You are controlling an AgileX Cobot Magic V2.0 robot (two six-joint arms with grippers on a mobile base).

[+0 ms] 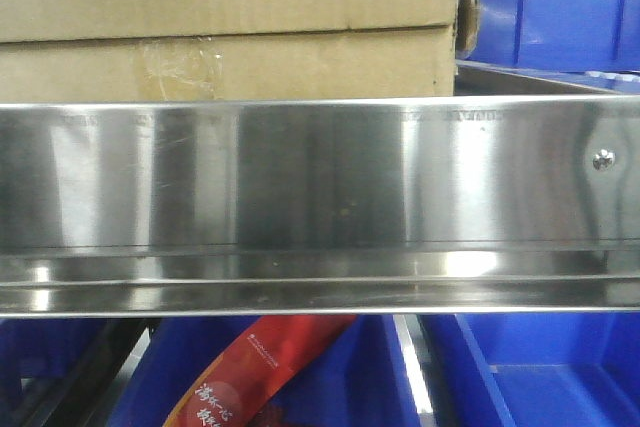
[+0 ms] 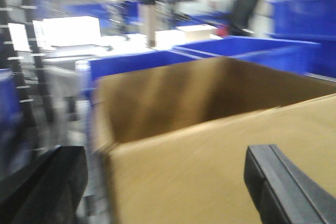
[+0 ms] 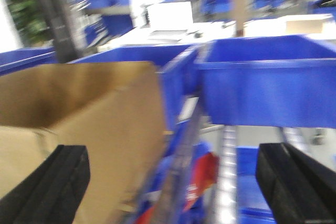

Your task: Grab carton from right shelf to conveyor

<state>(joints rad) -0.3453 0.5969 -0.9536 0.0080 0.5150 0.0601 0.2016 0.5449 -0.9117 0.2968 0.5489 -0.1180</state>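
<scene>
The brown carton (image 1: 230,22) stands on the right shelf behind its wide steel front rail (image 1: 320,202). In the left wrist view the carton (image 2: 220,150) is open-topped and fills the lower frame; my left gripper (image 2: 166,182) is open, its dark fingers (image 2: 286,187) spread to either side of the carton's near left corner. In the right wrist view the carton (image 3: 100,124) lies at the left; my right gripper (image 3: 170,182) is open, hovering over the carton's right edge and the shelf gap. The conveyor is out of view.
Blue plastic bins (image 1: 560,7) sit right of the carton on the shelf, and more bins (image 1: 540,372) lie below the rail with a red packet (image 1: 255,372). A large blue bin (image 3: 268,85) stands close to the carton's right side.
</scene>
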